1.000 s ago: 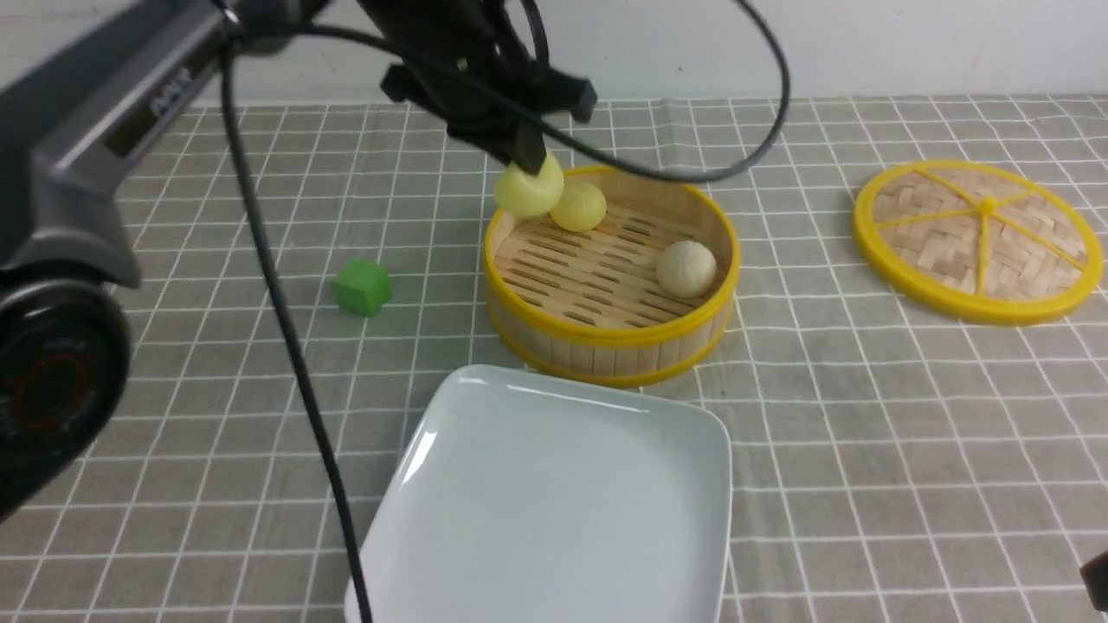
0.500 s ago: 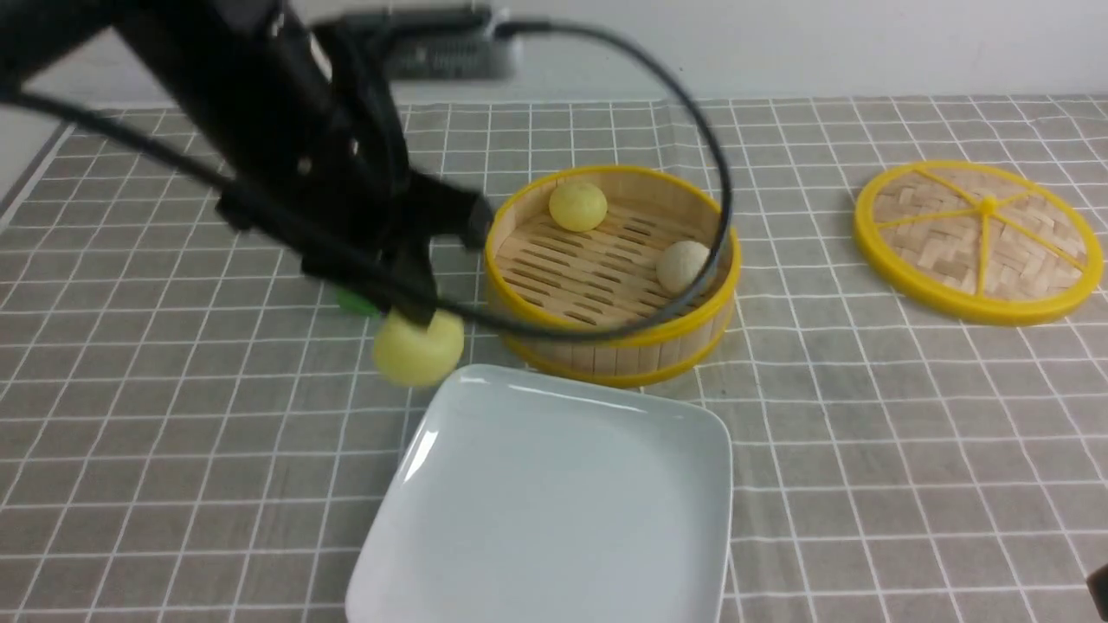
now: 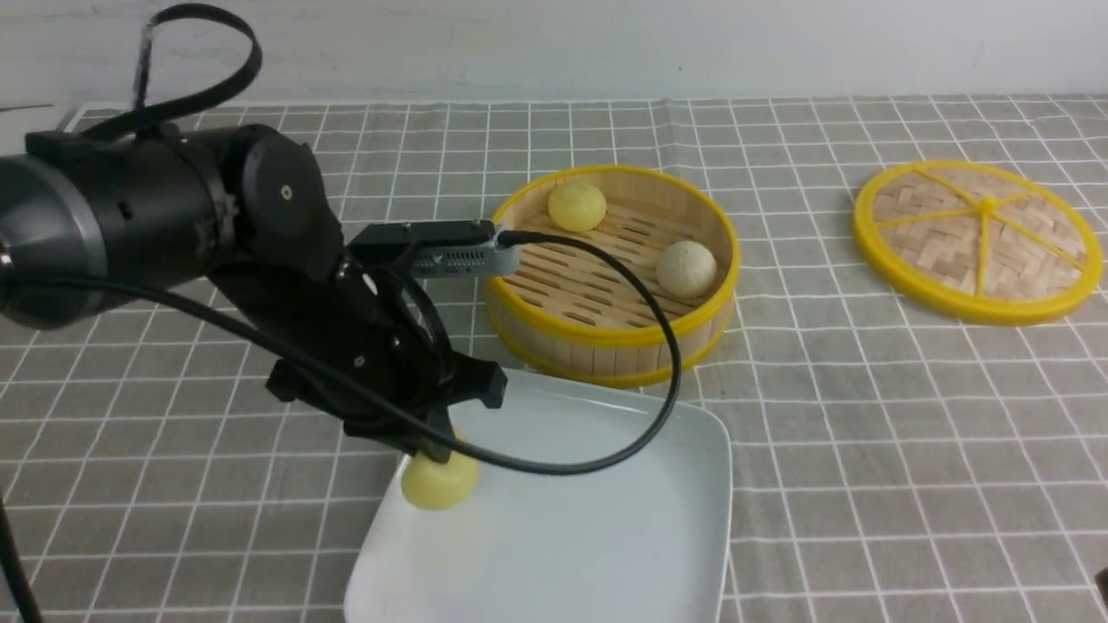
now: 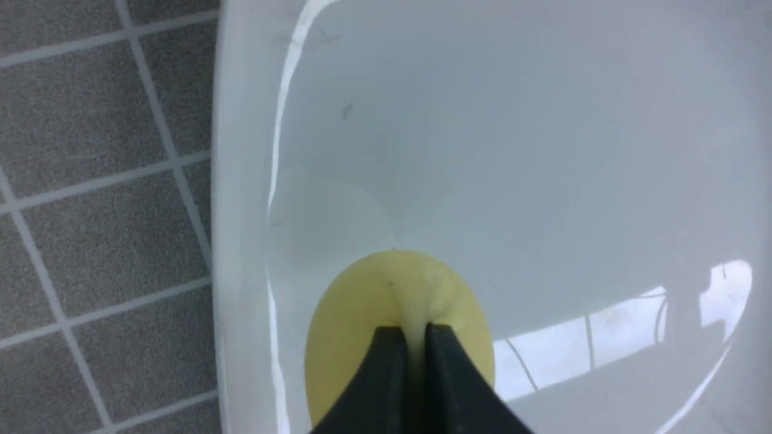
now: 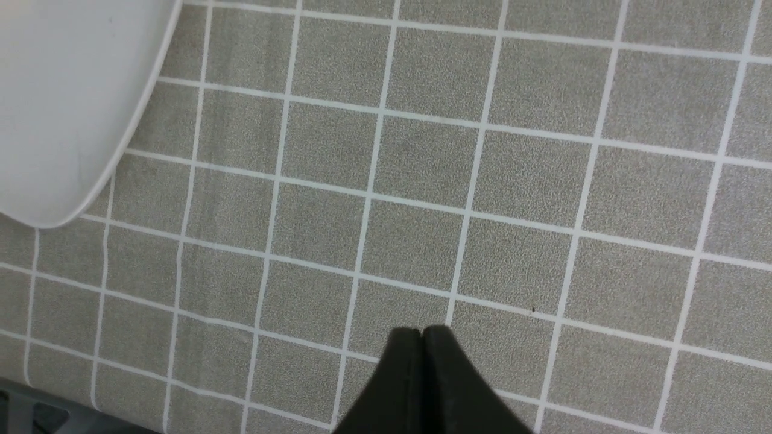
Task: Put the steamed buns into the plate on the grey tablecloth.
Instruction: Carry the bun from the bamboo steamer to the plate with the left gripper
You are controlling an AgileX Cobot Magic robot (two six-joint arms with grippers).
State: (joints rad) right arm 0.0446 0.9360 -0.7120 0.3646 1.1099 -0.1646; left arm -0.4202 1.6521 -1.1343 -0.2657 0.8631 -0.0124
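Observation:
My left gripper (image 3: 437,452) is shut on a pale yellow steamed bun (image 3: 440,483), pinching its top, low over the left side of the white square plate (image 3: 606,545). The left wrist view shows the black fingertips (image 4: 389,337) pressed into the bun (image 4: 386,295) just inside the plate's rim (image 4: 241,181). I cannot tell whether the bun touches the plate. A second yellow bun (image 3: 577,206) and an off-white bun (image 3: 686,268) lie in the bamboo basket (image 3: 606,342). My right gripper (image 5: 422,331) is shut and empty above the grey tablecloth (image 5: 543,181).
The round woven lid (image 3: 978,238) lies flat at the far right. The basket stands just behind the plate. My left arm's cable (image 3: 658,346) loops across the basket's front and the plate. A corner of the plate (image 5: 60,120) shows in the right wrist view.
My left arm has carried the yellow bun from above the basket's rim, leftwards and towards me, then down over the plate's left side. The other two buns have stayed in the basket.

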